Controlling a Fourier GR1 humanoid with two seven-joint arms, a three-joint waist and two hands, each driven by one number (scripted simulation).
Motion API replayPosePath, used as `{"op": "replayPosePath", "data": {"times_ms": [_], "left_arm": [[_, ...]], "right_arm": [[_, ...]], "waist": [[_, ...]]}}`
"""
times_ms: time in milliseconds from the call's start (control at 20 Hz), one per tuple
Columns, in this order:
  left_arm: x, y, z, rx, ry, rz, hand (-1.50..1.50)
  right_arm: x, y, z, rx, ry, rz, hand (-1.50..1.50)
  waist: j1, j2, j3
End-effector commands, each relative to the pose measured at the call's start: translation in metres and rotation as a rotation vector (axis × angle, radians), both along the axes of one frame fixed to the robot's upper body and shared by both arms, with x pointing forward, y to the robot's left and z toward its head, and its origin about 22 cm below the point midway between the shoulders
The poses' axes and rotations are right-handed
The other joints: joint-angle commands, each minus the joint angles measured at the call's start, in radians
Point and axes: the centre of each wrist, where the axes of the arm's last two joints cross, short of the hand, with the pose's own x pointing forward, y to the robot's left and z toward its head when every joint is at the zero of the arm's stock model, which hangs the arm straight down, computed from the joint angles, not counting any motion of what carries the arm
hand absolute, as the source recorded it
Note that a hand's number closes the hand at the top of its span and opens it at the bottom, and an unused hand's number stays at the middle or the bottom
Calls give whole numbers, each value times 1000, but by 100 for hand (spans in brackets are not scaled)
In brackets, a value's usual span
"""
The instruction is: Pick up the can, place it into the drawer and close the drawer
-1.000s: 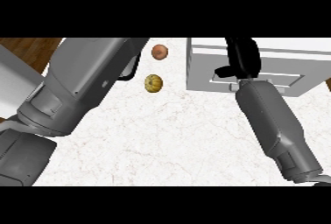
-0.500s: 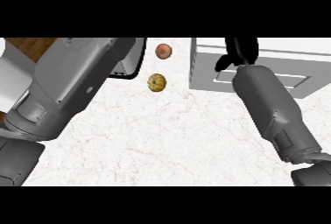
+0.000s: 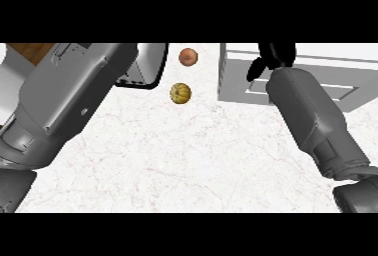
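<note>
My right hand (image 3: 272, 56), black and glossy, shows at the upper right of the frame above the light grey box-shaped drawer unit (image 3: 244, 82), at the end of my smooth grey right forearm (image 3: 314, 117), which runs up from the lower right corner. Only part of the hand is visible — a thumb-like piece angles down to the left — and I cannot tell whether the fingers are apart, together or clamped on anything. The can is not visible anywhere in the frame; I cannot tell where it is.

The drawer unit has flat matte panels with a recessed rectangular outline on its face.

My left forearm (image 3: 70, 102), a bulky grey casing with hard-edged panels, fills the left side of the frame; the left hand itself is not visible.

On the white marble-veined counter (image 3: 184, 170), upper centre: a round, ribbed yellow-brown object (image 3: 180, 93) lies just below a smoother reddish-brown oval object (image 3: 188, 56) — the two are apart. Just left of them sits a white rounded tray with a black rim (image 3: 151, 67), partly hidden by my left forearm. A strip of brown wood-grain surface (image 3: 29, 50) shows at the upper left corner.
</note>
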Motion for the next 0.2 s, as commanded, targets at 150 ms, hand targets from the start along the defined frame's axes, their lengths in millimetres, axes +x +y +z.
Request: {"op": "replayPosePath", "data": {"times_ms": [150], "left_arm": [[-4,37,-11,-11,28,19,-150]], "right_arm": [[11,15,46,167,-108,45,-150]], "waist": [[17,-15,-7]]}}
